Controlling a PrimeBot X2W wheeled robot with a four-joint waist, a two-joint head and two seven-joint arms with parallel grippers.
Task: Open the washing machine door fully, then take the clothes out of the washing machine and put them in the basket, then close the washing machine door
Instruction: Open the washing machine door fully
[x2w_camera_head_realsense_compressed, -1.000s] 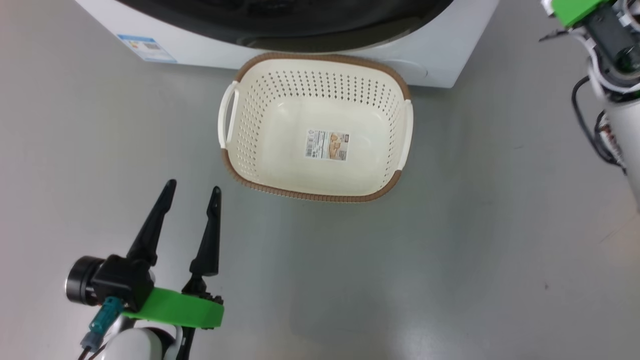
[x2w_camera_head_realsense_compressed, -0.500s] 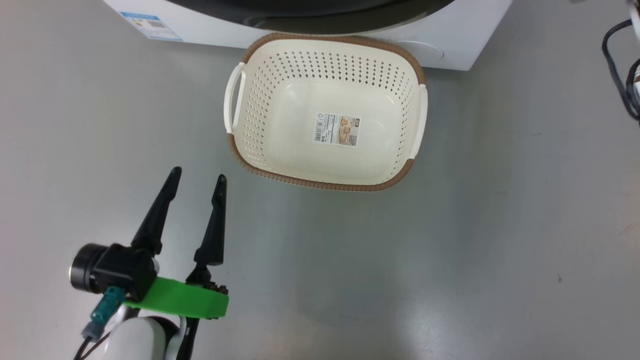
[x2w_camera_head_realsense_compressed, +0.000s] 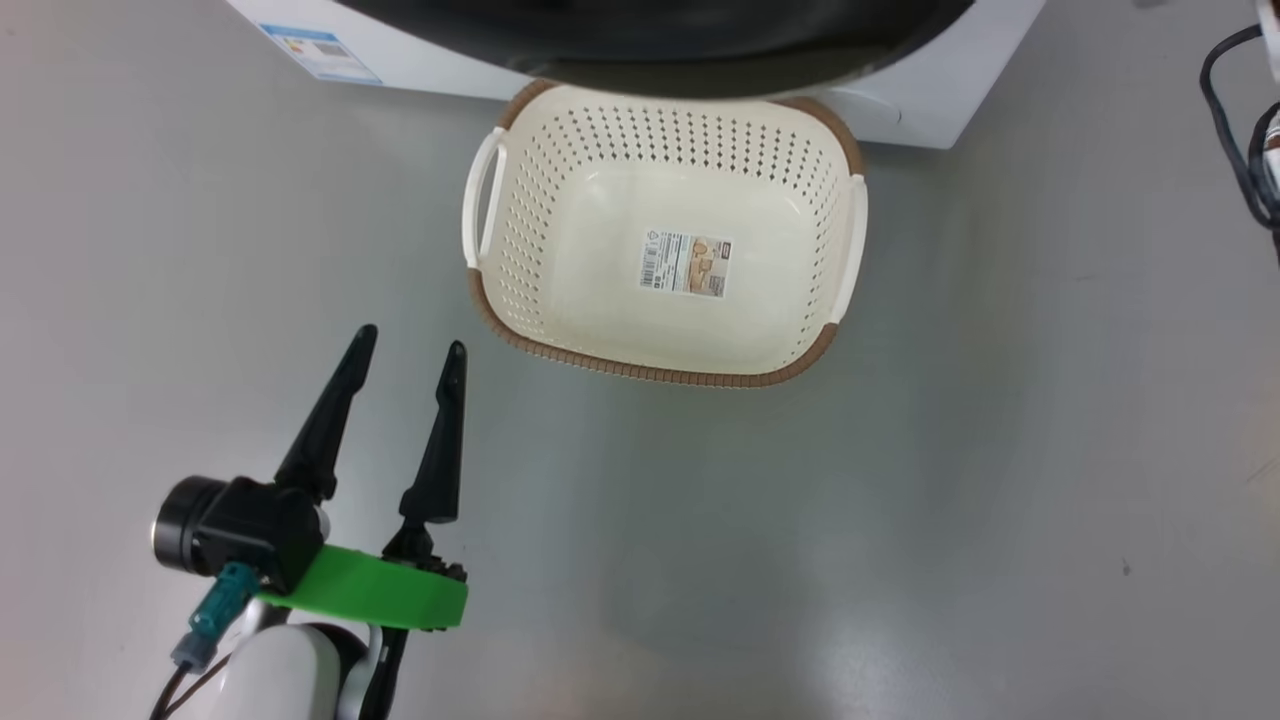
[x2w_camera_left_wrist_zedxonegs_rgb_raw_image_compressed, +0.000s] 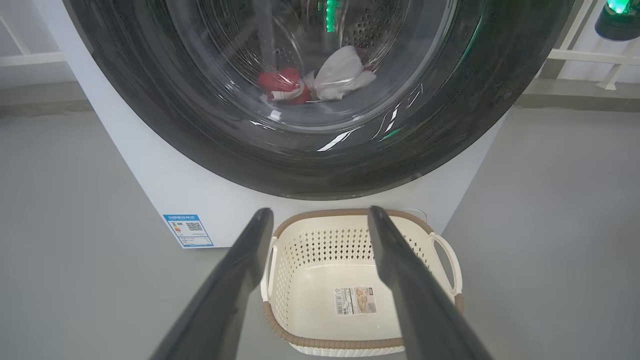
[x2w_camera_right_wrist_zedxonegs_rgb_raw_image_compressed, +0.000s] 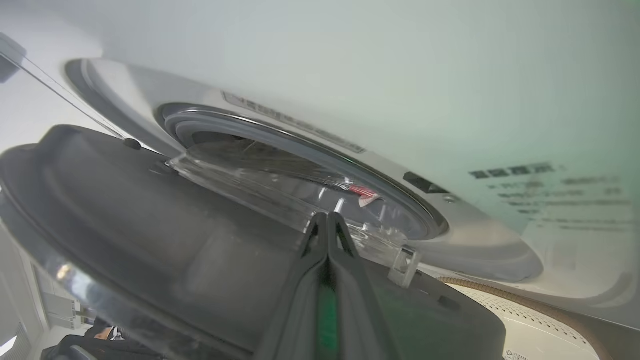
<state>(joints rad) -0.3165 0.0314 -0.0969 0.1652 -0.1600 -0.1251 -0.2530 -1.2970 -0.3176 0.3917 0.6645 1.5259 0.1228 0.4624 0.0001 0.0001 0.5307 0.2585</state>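
Right tool pinched shut, tips at inner side of washing machine door. Push along hinge arc till fully open, clearing basket. Left tool wide, empty.

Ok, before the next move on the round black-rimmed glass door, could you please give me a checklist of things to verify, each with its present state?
1. Round black-rimmed glass door fully open: not ok, it is only partly swung away from the white front-loading washing machine.
2. Right gripper shut, at the door's inner face: ok.
3. Left gripper open and empty: ok.
4. Cream perforated plastic basket with brown rim upright and empty: ok.
5. Red and white clothes inside the drum: ok.
6. Basket clear of the door's swing: cannot tell; the door's rim overlaps it in the head view.
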